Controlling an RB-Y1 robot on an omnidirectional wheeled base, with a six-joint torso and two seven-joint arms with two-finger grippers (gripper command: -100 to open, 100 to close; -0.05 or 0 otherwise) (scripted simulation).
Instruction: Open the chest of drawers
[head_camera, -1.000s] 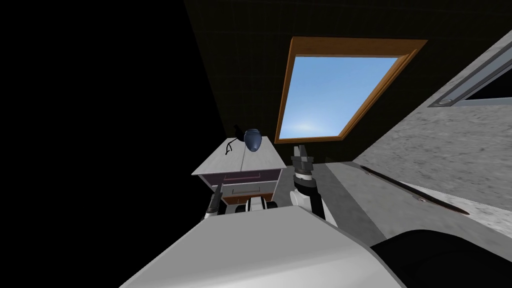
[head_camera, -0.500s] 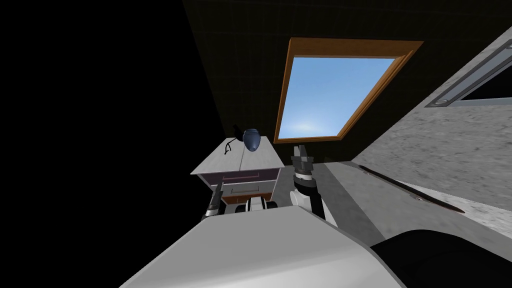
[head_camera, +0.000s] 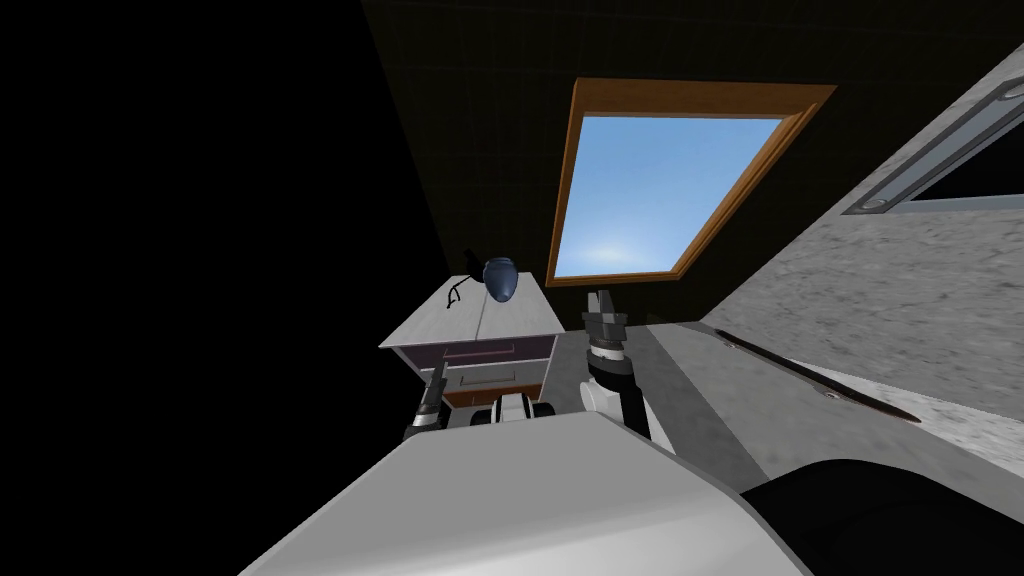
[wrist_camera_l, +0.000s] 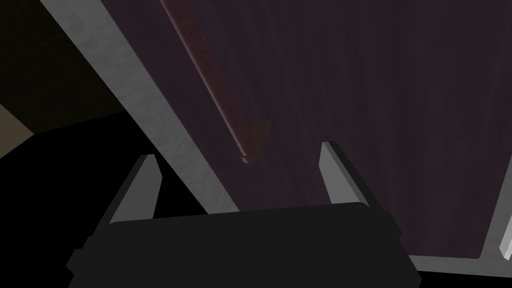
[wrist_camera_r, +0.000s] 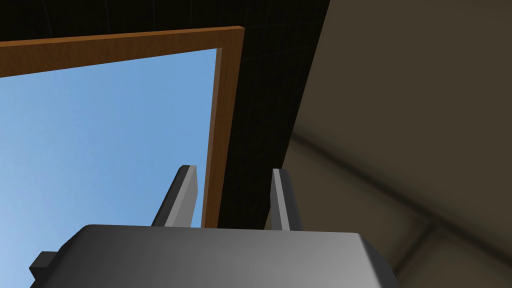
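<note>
Where the left claw (wrist_camera_l: 237, 151) stands wide and empty before the chest of drawers (head_camera: 450, 325), the curved end of a slim reddish-brown bar handle (wrist_camera_l: 212, 80) lies just beyond its blade-like fingers (wrist_camera_l: 145, 185); the bar's other end is cut off. Smooth dark purple front panel (wrist_camera_l: 375, 100), mottled light grey edge strip (wrist_camera_l: 150, 110). Rounded blue object (head_camera: 502, 280) on the chest's pale top, kind unclear. Beside the chest, the right claw (head_camera: 601, 296) is raised, narrowly parted, holding nothing.
</note>
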